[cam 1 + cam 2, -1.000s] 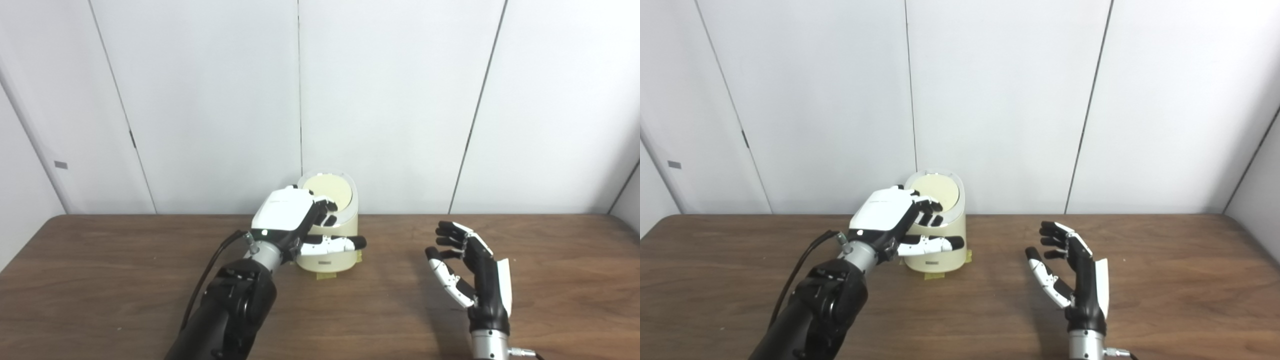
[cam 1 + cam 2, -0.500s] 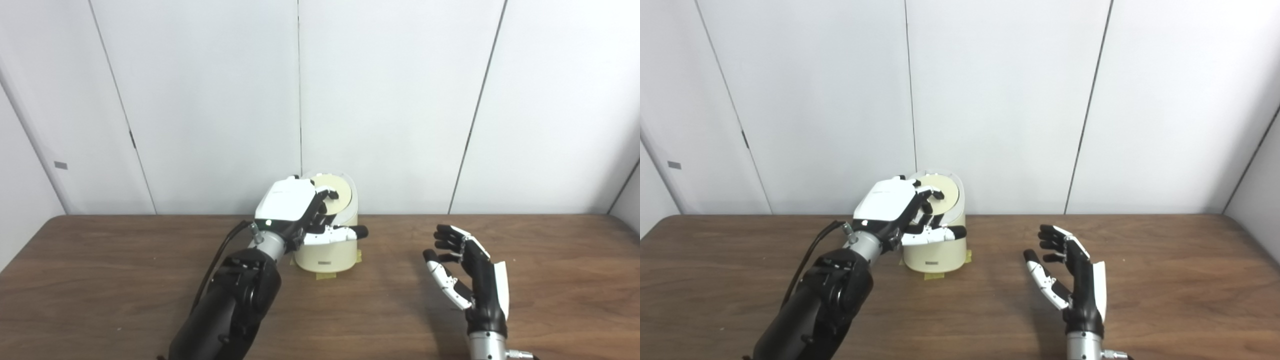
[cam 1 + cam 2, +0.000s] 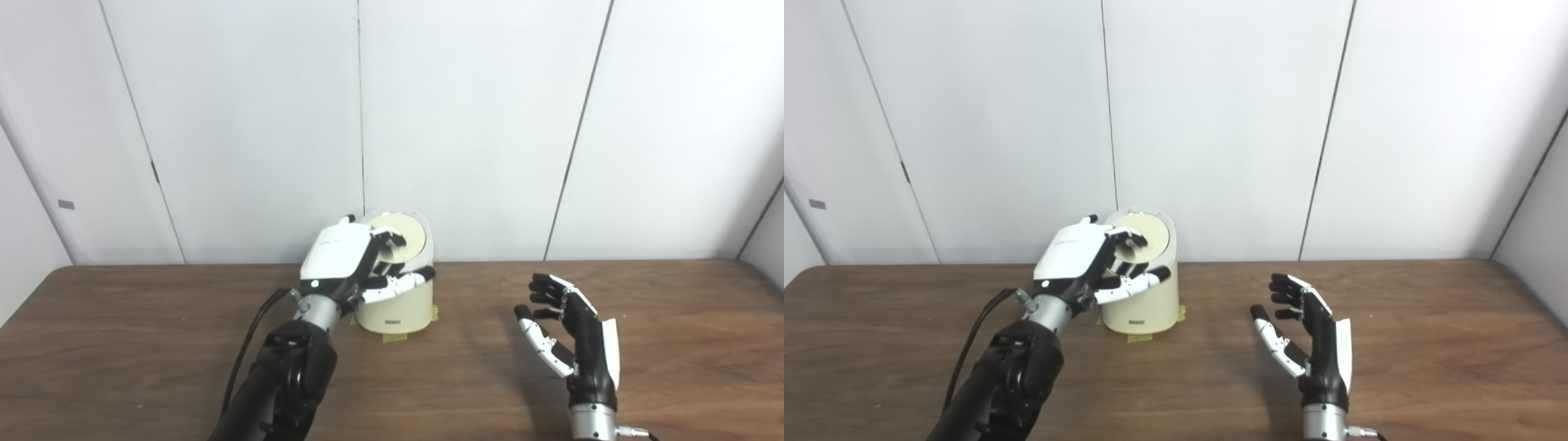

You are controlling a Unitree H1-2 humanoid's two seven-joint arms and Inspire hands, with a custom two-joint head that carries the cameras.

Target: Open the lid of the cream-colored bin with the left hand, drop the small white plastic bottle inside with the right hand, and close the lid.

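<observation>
The left robot hand (image 3: 343,260) is over the closed lid (image 3: 401,239) of the cream-colored bin (image 3: 395,303), fingers curled over the lid's edge, thumb across the bin's front. The bin sits near the surface's (image 3: 122,343) far edge. The right robot hand (image 3: 572,340) waits upright, fingers spread, empty. Since a second ago the left hand has risen slightly along the lid.
</observation>
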